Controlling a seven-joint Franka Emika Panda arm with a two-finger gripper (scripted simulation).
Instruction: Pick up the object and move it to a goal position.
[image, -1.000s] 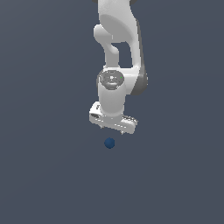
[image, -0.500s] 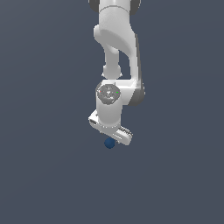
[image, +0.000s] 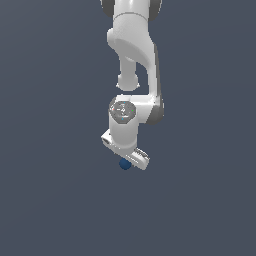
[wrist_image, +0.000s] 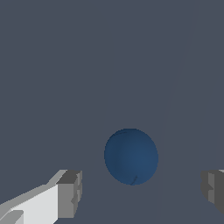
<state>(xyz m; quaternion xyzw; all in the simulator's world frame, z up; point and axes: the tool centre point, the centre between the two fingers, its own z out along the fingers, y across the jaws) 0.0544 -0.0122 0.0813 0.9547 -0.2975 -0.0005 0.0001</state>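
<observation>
The object, a small dark blue ball, lies on the grey surface and is half hidden under the white hand in the exterior view. In the wrist view the ball sits just ahead of the gap between my two fingers, closer to neither by much. My gripper is open, its grey pads spread far wider than the ball and touching nothing. From outside, the gripper hangs directly over the ball on the downward-bent white arm.
The plain dark grey floor spreads around the arm on all sides. No goal marker shows in either view.
The arm has come down and forward: the hand, a clear gap above the ball a second ago, now overlaps it. The ball has not moved.
</observation>
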